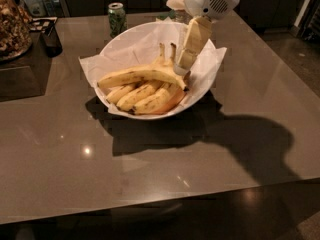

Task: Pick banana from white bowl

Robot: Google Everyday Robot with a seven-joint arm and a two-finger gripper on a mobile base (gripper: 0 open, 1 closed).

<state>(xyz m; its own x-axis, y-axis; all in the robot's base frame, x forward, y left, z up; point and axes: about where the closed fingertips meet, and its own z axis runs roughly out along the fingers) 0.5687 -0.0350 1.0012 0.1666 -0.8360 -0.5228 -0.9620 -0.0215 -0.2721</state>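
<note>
The banana (137, 76) is long, yellow and speckled. It lies across the top of the shorter bunched bananas (142, 95) in the white bowl (131, 40), which is lined with crumpled white paper. The bowl stands at the middle back of the brown table. My gripper (183, 66) comes down from the white arm at the top right. Its cream tip is inside the bowl, at the banana's right end beside the upright stems. I cannot tell whether it touches the banana.
A green can (117, 18) stands behind the bowl at the back. A dark cup (51, 42) and a glass jar (12, 23) stand at the back left beside a dark inset. Bare tabletop (165, 169) lies in front of the bowl.
</note>
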